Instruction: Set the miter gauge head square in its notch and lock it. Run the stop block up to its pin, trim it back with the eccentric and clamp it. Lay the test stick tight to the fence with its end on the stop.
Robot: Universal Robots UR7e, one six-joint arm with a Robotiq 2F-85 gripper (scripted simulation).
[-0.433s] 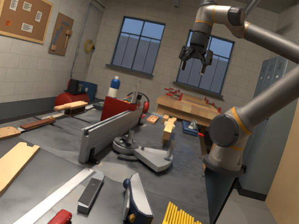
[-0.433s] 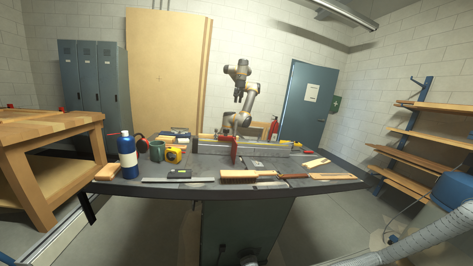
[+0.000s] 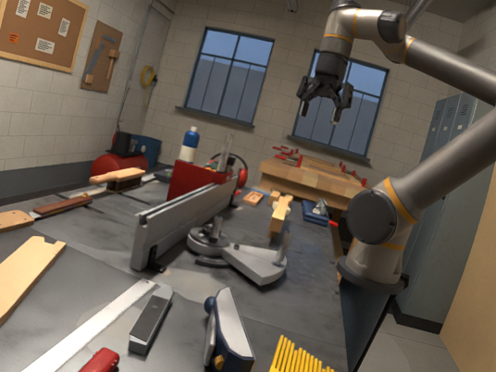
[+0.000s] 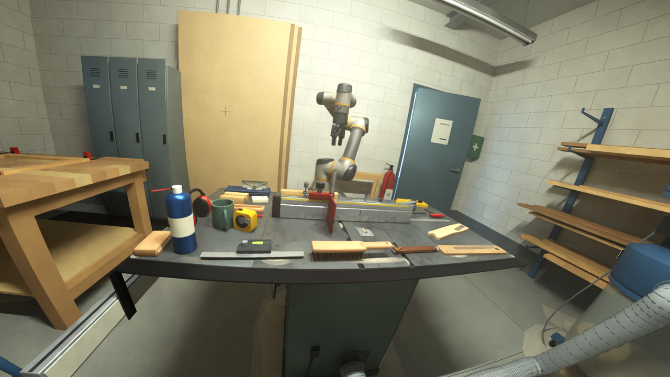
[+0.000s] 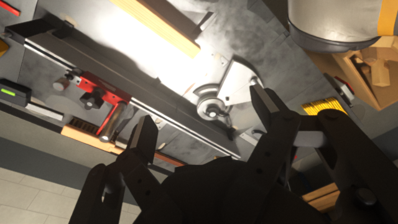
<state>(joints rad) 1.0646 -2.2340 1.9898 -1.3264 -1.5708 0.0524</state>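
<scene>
On the grey saw table the long aluminium fence (image 3: 185, 217) (image 4: 344, 209) (image 5: 124, 90) stands on edge. The miter gauge head (image 3: 240, 252) (image 5: 224, 93) lies at its near side, with a round knob (image 5: 213, 112) and an upright handle (image 3: 282, 245). The red stop block (image 3: 199, 178) (image 4: 328, 206) (image 5: 99, 90) sits on the fence, far along it. The wooden test stick (image 3: 280, 213) (image 5: 155, 28) lies on the table away from the fence. My empty gripper (image 3: 325, 104) (image 4: 337, 136) (image 5: 202, 121) hangs open, high above the gauge head.
A wooden workbench (image 3: 310, 178) stands beyond the table. A brush (image 4: 351, 248), steel rule (image 3: 88, 331), plane (image 3: 229, 335), blue bottle (image 4: 180, 220), mug (image 4: 222, 213) and ear muffs (image 3: 231, 169) lie scattered on the table. My arm's base (image 3: 375, 240) rises at the table's edge.
</scene>
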